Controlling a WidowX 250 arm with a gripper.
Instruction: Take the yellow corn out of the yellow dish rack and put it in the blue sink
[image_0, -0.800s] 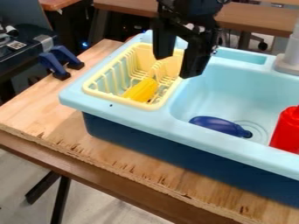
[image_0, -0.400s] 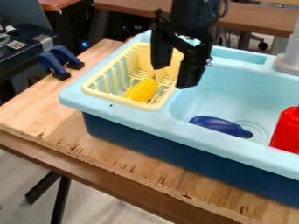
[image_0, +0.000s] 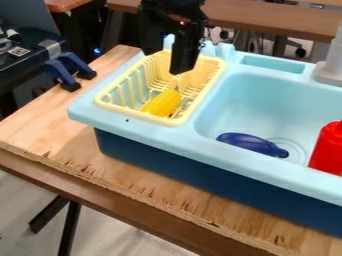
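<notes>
Above the far part of the yellow dish rack (image_0: 170, 120), the black two-finger gripper (image_0: 164, 62) hangs downward, its fingers spread wide with nothing held between them. The yellow oblong toy (image_0: 161, 103) lies inside the rack, towards its near end and below the gripper, apart from it. The rack occupies the left side of the light-blue toy sink (image_0: 143, 129); in the basin to its right, the dark blue-purple toy eggplant (image_0: 248, 143) lies on its side near the drain, its stem end pointing right. At the right edge stands a red bottle (image_0: 328, 150), partly cut off by the frame. A grey faucet base (image_0: 328, 74) rises from the far right rim. The sink rests on a plywood board (image_0: 50, 122), with two blue-and-black clamps (image_0: 62, 74) at the board's far left.
</notes>
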